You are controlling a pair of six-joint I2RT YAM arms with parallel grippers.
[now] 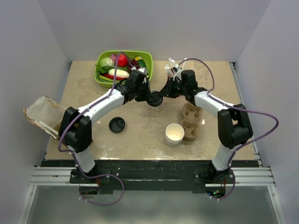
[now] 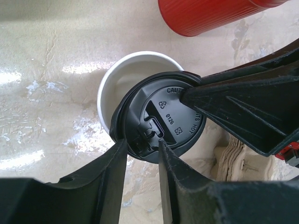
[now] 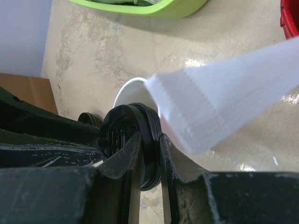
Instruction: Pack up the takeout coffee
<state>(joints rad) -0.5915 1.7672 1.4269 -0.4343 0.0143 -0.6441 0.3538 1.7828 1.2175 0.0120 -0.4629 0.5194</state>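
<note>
The takeout coffee's white paper cup (image 1: 158, 105) stands at the table's middle back, with its black lid (image 1: 154, 98) held over its mouth. In the left wrist view the lid (image 2: 168, 116) sits off-centre and tilted, leaving part of the open cup (image 2: 117, 88) uncovered. My left gripper (image 2: 141, 147) is part open at the lid's near edge by the sip hole; it also shows in the top view (image 1: 148, 97). My right gripper (image 3: 150, 144) is shut on the lid's (image 3: 119, 126) opposite edge, the cup (image 3: 131, 93) behind it; it also shows in the top view (image 1: 164, 92).
A cardboard carrier (image 1: 190, 121) lies right of the cup, with a stack of lidless white cups (image 1: 174, 134) beside it. A loose black lid (image 1: 117, 124) lies to the left. A green basket of food (image 1: 124, 67) stands behind, a paper bag (image 1: 42, 114) far left. A red cup (image 2: 210, 14) stands close behind.
</note>
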